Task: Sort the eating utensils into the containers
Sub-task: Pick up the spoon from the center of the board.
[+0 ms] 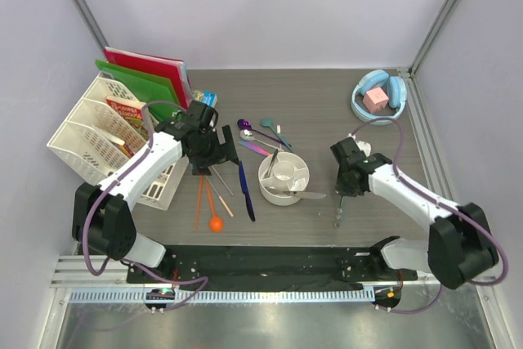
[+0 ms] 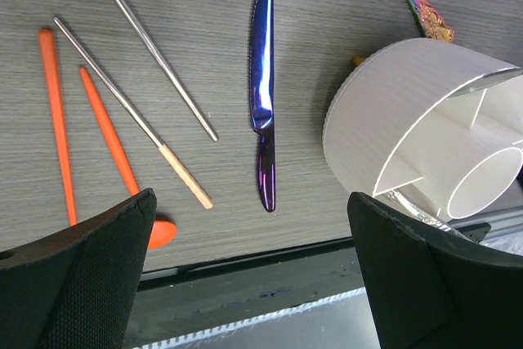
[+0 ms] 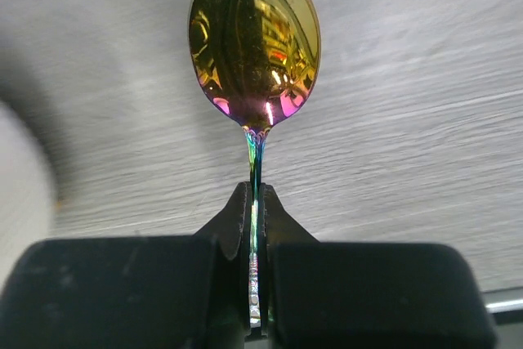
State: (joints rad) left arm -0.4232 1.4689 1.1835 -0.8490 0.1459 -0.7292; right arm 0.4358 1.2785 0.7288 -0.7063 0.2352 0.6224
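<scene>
The white round container (image 1: 283, 177) stands mid-table, with a silver piece (image 1: 272, 163) inside and another (image 1: 309, 195) across its near rim. My right gripper (image 3: 254, 198) is shut on the thin handle of an iridescent spoon (image 3: 254, 38), bowl pointing away; from above, that gripper (image 1: 341, 194) is right of the container. My left gripper (image 2: 252, 202) is open and holds nothing, hovering over the dark blue knife (image 2: 263, 104), the orange chopsticks (image 2: 55, 120), the silver chopsticks (image 2: 151, 46) and the orange spoon (image 2: 162, 230). Purple and teal pieces (image 1: 260, 128) lie behind the container (image 2: 425, 128).
A white lattice file rack (image 1: 94, 140) and red and green folders (image 1: 147, 79) stand at the back left. A light blue round thing with a pink cube (image 1: 377, 97) sits at the back right. A black strip (image 1: 270, 259) runs along the table's near edge.
</scene>
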